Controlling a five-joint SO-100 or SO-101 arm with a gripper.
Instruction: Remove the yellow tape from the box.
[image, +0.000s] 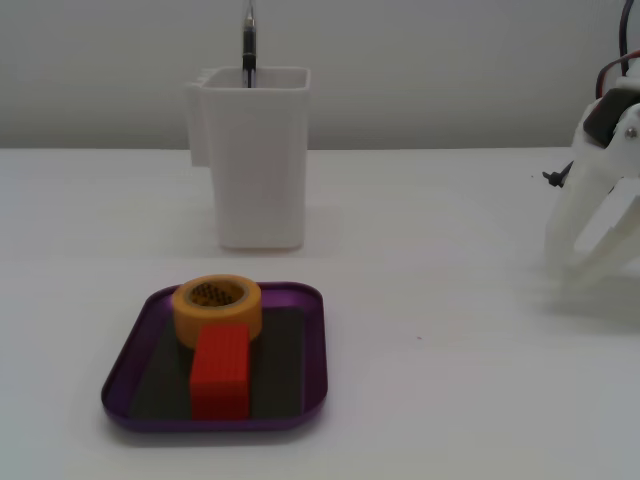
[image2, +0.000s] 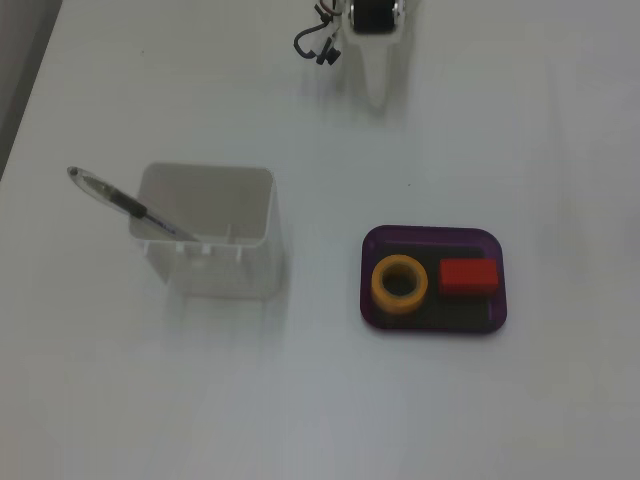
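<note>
You see only part of the arm in both fixed views: in one it is cut off at the right edge, showing the white gripper pointing down toward the table, and in the other it is cropped by the top edge, where the gripper appears as one white wedge. The two white fingers in the side-on view stand apart with a gap between them, so the hand reads as spread and empty, though the pale fingers blend into the pale surface and the tips are hard to separate from it. A dark cable loops beside the arm. The yellow tape lies flat inside the box, hollow centre up; in the view from above, the yellow tape occupies the left half of the box. A red block sits in the same box, right by the tape, and hides its near edge in the side-on view; from above the red block appears just beside the ring. A white container stands behind the box and holds a pen that leans out over its rim. The table is plain white, with a grey wall behind it. The gripper is well apart from the box.
</note>
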